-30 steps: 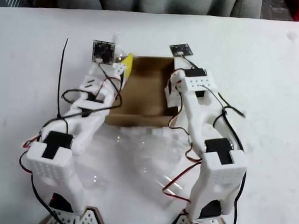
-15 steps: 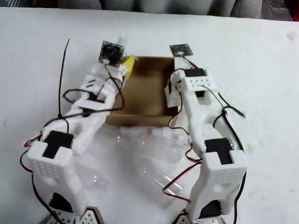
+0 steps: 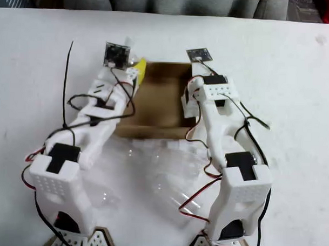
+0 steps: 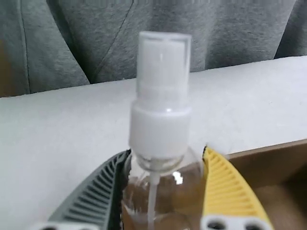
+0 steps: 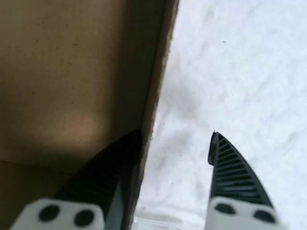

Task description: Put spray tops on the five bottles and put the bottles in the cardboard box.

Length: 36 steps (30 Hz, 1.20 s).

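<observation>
Left gripper (image 4: 165, 155) slid back toward 9 o'clock, still pinching the bottle (image 4: 160, 189). Right gripper (image 5: 175, 135) is spread over the cardboard box (image 5: 72, 72) wall.

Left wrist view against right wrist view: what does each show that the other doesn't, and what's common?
Left wrist view, not the right: the left claw shut on a clear bottle with a white spray top on it, and grey fabric beyond the table. Right wrist view, not the left: the right claw open, one finger inside the cardboard box wall, the other outside over the table. Both: the box and the white table.
</observation>
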Available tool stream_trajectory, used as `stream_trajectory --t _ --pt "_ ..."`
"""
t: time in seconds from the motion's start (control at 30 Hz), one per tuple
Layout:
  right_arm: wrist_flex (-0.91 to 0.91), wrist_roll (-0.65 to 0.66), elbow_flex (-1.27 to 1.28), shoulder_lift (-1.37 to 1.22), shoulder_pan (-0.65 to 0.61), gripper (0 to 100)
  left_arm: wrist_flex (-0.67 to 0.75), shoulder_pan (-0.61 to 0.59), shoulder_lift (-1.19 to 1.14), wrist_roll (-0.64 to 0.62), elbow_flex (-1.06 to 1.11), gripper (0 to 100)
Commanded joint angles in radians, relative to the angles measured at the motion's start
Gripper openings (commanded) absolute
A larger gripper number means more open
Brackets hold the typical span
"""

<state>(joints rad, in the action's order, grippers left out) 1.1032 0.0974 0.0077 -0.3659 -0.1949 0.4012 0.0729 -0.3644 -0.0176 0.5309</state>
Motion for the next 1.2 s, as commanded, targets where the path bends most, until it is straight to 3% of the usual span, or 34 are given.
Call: stream_trajectory --t 0.0,0.37,0.6,0.77,0.97,1.17 --pt "-0.008 0.005 -0.046 0.05 0.021 19.4 -0.097 -0.028 0.013 -0.015 -0.098 2" --pt "-0.008 0.005 -0.046 0.05 0.022 19.4 -0.098 -0.028 0.013 -0.014 -0.095 2" --pt "-0.01 0.005 -0.046 0.05 0.022 19.4 -0.071 -0.027 0.019 -0.014 -0.051 19" --pt "-0.01 0.005 -0.046 0.05 0.022 19.4 0.011 -0.028 0.021 -0.015 -0.009 19" --pt "-0.01 0.005 -0.046 0.05 0.022 19.4 0.014 -0.028 0.022 -0.014 -0.005 20" --pt "-0.01 0.005 -0.046 0.05 0.022 19.4 0.009 -0.03 0.022 -0.023 -0.003 29"
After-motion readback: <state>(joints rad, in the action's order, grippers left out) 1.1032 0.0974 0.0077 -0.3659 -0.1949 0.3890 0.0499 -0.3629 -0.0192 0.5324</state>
